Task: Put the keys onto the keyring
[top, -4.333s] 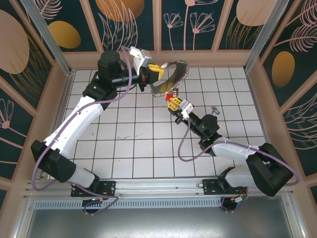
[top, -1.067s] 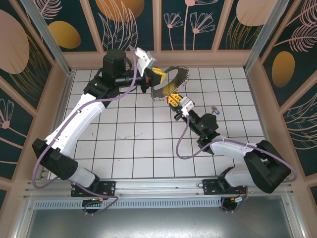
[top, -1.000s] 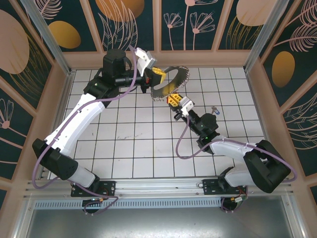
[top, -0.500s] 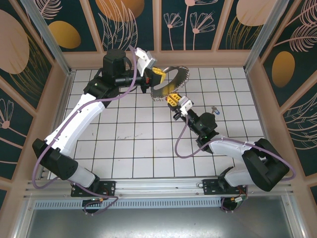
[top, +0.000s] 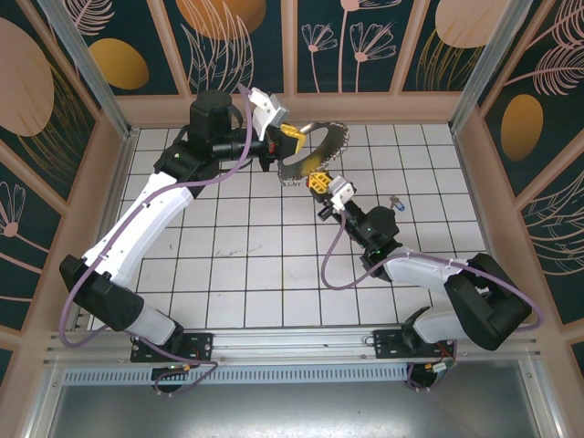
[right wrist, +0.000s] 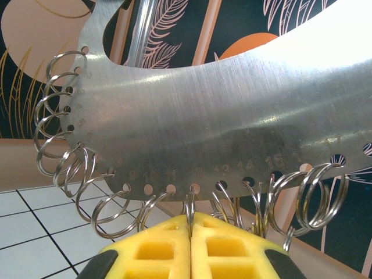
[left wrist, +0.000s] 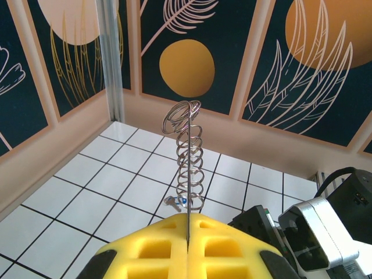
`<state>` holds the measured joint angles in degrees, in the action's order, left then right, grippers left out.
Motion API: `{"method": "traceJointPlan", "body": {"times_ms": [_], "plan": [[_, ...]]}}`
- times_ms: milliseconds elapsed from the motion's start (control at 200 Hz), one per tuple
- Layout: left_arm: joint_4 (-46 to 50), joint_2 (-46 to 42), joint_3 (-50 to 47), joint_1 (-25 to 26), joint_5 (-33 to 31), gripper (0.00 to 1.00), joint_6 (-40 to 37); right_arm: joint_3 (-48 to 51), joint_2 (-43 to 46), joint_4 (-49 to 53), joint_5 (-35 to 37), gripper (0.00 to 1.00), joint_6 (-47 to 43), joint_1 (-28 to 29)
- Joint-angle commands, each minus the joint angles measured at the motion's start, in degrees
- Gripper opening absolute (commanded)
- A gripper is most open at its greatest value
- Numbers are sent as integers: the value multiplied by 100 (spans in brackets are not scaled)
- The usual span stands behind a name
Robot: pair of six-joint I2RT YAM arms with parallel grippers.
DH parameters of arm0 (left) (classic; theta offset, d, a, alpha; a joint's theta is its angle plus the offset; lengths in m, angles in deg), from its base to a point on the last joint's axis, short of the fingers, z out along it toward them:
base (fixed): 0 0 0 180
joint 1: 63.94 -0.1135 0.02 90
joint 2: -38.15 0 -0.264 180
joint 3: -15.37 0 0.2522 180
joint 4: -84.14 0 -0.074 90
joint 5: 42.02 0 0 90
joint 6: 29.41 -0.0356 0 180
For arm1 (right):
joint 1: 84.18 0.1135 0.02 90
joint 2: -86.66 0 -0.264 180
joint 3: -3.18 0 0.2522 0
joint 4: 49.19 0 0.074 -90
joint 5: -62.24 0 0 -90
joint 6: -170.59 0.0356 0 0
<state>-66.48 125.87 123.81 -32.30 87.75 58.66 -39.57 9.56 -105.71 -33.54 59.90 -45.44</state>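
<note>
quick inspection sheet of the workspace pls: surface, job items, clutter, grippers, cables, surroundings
surface: white tiled table, a few dark scuffs near the middle
job's things: keyring held up off the table, its lower edge fringed with wire loops; one key lying on the tiles right of the right arm
clutter: nothing seen
grippers: left gripper shut on the keyring's edge; right gripper shut on one wire loop of the keyring
cables: purple cables along both arms, one looping above the tiles by the right arm
surroundings: panelled walls with leaf and circle prints; metal rail at the near edge
</note>
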Motion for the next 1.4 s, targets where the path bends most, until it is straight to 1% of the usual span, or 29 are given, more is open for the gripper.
{"method": "traceJointPlan", "body": {"times_ms": [0, 125, 210, 240, 290, 390, 500, 616, 666, 726, 761, 886, 896, 971, 1026, 1081, 1131, 1276, 1396], "plan": [[-224, -90, 89, 52, 5, 0, 1, -154, 3, -276, 68, 4, 31, 44], [-273, -111, 30, 53, -56, 0, 10, -135, 23, -284, 68, 0, 55, 46], [-356, -124, -37, 50, -155, 0, 65, -109, 45, -280, 92, 0, 106, 46], [-422, -137, -74, 51, -279, 0, 131, -90, 61, -276, 116, 0, 133, 46], [-534, -156, -159, 46, -591, 4, 284, -49, 96, -251, 138, 0, 157, 46], [-659, -196, -368, 53, -1256, 3, 613, 26, 193, -160, 55, 0, 208, 9], [-1121, -260, -750, 42, -1457, 4, 1141, 43, 314, 88, -273, 0, 472, -134], [-1341, -223, -934, 35, -1486, 7, 1572, -5, 396, 404, -529, 0, 768, -318], [-1366, -201, -1004, 27, -1577, 10, 1777, -19, 410, 507, -688, 0, 841, -388], [-1498, -178, -1178, 2, -1604, 11, 2114, -55, 408, 626, -996, 0, 968, -505], [-1586, -170, -1285, -16, -1583, 14, 2306, -94, 391, 752, -1174, 0, 1034, -586], [-1564, -115, -1585, -158, -1720, 17, 2718, -172, 424, 1201, -1627, 0, 1172, -705], [-1584, -115, -1619, -182, -1718, 18, 2765, -176, 422, 1229, -1669, 0, 1179, -832], [-2018, -132, -1996, -263, -1575, 21, 3189, -219, 425, 1518, -1997, 0, 1183, -990], [-2454, -140, -2347, -290, -1402, 21, 3489, -260, 413, 1759, -2135, 0, 1141, -1059], [-2836, -104, -2667, -292, -1259, 22, 3765, -282, 399, 1929, -2194, 0, 1120, -1105], [-3100, -34, -2921, -291, -1165, 26, 3977, -265, 387, 1972, -2261, 0, 1139, -1155], [-3769, 116, -3564, -300, -1115, 27, 4349, -247, 271, 2034, -2332, 0, 1229, -1190], [-4036, 264, -3860, -299, -1201, 28, 4449, -182, 129, 1904, -2097, 0, 1351, -1210]]}}
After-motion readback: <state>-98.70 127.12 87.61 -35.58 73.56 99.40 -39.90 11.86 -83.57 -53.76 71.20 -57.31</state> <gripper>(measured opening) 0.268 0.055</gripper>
